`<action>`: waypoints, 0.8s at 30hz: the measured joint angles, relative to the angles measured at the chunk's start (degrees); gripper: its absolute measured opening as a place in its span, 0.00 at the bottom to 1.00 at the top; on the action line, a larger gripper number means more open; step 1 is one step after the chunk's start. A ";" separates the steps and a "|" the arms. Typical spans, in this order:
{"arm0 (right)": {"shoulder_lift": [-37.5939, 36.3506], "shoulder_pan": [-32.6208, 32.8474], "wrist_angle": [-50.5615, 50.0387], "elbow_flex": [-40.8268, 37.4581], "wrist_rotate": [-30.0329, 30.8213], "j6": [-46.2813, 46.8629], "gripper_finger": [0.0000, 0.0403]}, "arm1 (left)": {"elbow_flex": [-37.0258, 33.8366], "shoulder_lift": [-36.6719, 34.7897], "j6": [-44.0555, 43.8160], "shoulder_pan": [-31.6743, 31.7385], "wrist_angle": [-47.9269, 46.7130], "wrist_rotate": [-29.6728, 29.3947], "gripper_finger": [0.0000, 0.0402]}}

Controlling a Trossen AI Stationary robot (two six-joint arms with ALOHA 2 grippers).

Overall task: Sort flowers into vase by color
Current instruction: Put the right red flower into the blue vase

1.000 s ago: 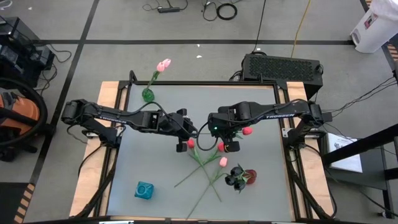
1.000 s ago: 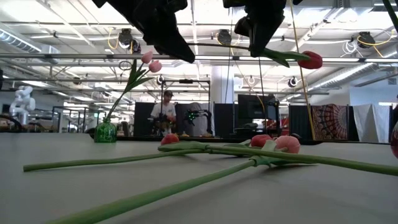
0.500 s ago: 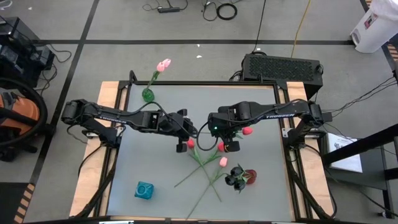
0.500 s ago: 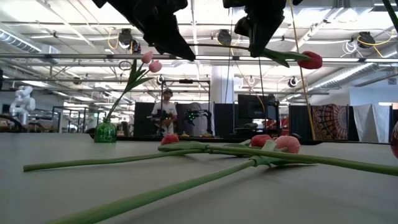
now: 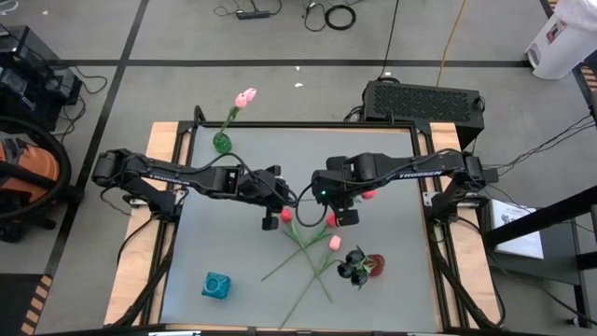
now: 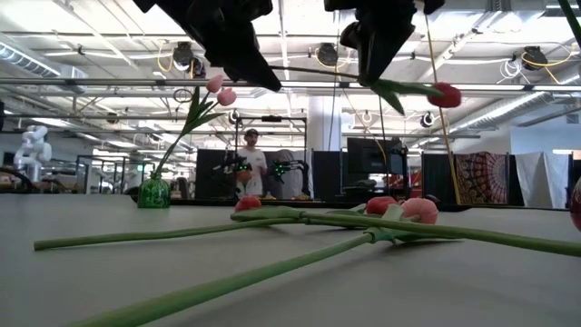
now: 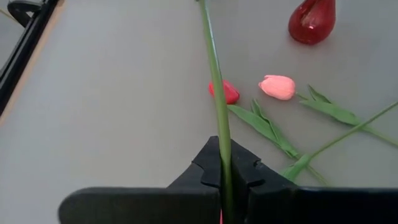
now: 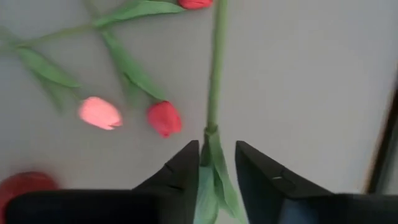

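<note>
Left wrist view shows your left pincer (image 7: pixel 222 177) clamped on a red tulip's stem (image 7: pixel 211 74). The right pincer (image 8: pixel 214 165) stands apart around the same stem, above mid-surface (image 5: pixel 242 149). Both arms pulling could, in my judgement, bend it or yank it free.

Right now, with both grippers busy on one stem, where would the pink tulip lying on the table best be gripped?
Probably on the stem just below its head, from straight above. The pink tulip lies flat, its head soft, its thin stem crossing other stems nearer the table's front, so grip the stretch just below its head.
</note>
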 joint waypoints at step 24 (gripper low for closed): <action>-20.86 2.92 6.01 0.04 3.57 3.25 0.43 | -0.03 -5.49 0.00 0.00 -1.33 -7.20 0.00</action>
